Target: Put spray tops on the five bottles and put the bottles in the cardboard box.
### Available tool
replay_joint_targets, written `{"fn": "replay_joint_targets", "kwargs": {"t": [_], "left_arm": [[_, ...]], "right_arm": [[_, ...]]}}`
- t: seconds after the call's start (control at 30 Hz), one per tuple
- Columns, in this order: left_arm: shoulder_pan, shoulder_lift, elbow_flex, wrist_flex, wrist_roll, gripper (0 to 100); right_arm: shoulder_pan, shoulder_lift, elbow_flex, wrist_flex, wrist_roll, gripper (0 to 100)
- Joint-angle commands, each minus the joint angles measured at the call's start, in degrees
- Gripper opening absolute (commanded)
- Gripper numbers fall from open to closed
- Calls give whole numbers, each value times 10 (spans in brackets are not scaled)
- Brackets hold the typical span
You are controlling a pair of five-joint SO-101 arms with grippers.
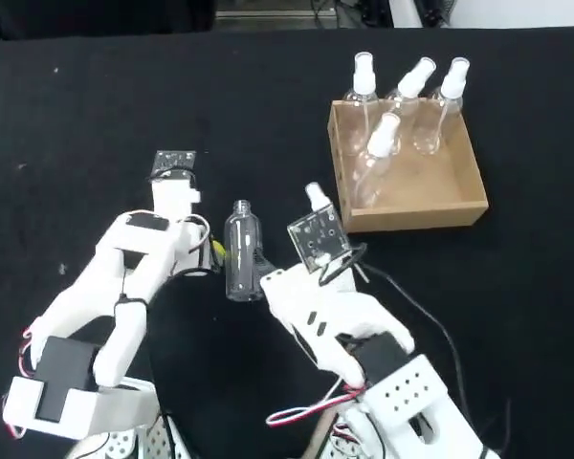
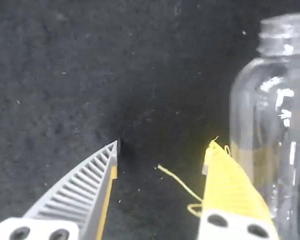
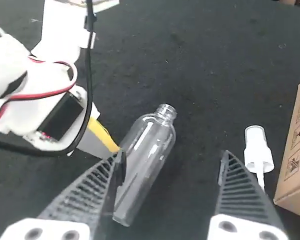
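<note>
— How are the fingers?
— The left gripper (image 2: 162, 150) is spread apart and holds nothing. The open bottle (image 2: 270, 115) lies just beside its yellow finger (image 2: 232, 185), partly cut off. The right gripper (image 3: 172, 160) is wide too. One finger (image 3: 97, 185) is beside the bottle, and the spray top (image 3: 258, 152) lies by the other.
— And the cardboard box (image 1: 416, 218)?
— It's past the spray top, with four capped bottles (image 1: 375, 163) inside.

The white plastic left arm (image 1: 124, 277) and white plastic right arm (image 1: 335, 316) carry black servo blocks (image 1: 62, 368) and red-and-white wires (image 1: 306, 413). The left gripper (image 2: 162, 144) has one grey ribbed finger (image 2: 85, 185) and one yellow finger (image 2: 230, 185); the right gripper (image 3: 173, 153) has two black ribbed fingers (image 3: 90, 190).
</note>
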Motion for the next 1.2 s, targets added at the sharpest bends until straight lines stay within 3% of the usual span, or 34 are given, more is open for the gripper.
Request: {"fn": "replay_joint_targets", "kwargs": {"t": [0.0,0.2,0.37,0.63,0.93,1.17], "left_arm": [[47,-19,7,-2,-11,267],[23,-33,7,2,-11,267],[2,-125,43,15,-11,267],[-112,-287,113,6,-6,267],[-198,-373,241,-178,-4,267],[-199,-407,278,-199,60,267]], "right_arm": [[-5,39,-39,-41,-4,254],[-5,111,-68,-49,-20,257],[-5,153,-87,-52,-48,257],[-5,169,-84,-88,-49,258],[-42,170,-125,-48,-47,258],[-62,253,-182,-49,-48,259]]}}
